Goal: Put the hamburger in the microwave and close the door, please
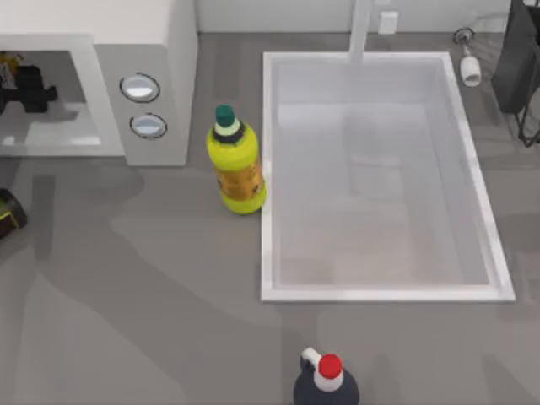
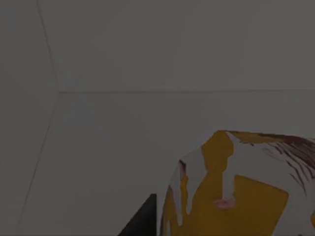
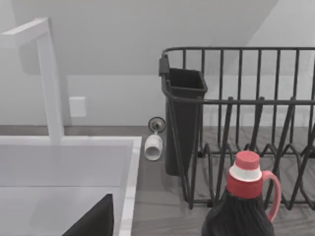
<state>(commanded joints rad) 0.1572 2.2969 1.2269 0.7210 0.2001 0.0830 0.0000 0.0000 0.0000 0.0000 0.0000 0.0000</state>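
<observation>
The microwave (image 1: 143,51) stands at the back left, its cavity open towards the front and two round dials (image 1: 140,87) on its side panel. My left gripper (image 1: 25,89) reaches into the cavity. In the dim left wrist view the hamburger (image 2: 241,191), white with orange-yellow blotches, sits close up against one dark finger (image 2: 142,222), just above the cavity floor, and the gripper is open. The door is out of view. My right gripper (image 3: 157,223) is parked open near the table's front, behind a dark bottle.
A yellow bottle with a green cap (image 1: 235,162) stands between the microwave and the white sink (image 1: 267,177). A dark bottle with a red cap (image 1: 327,381) is at the front edge. A black dish rack (image 3: 236,123) and a small white cup (image 3: 153,146) are at the back right.
</observation>
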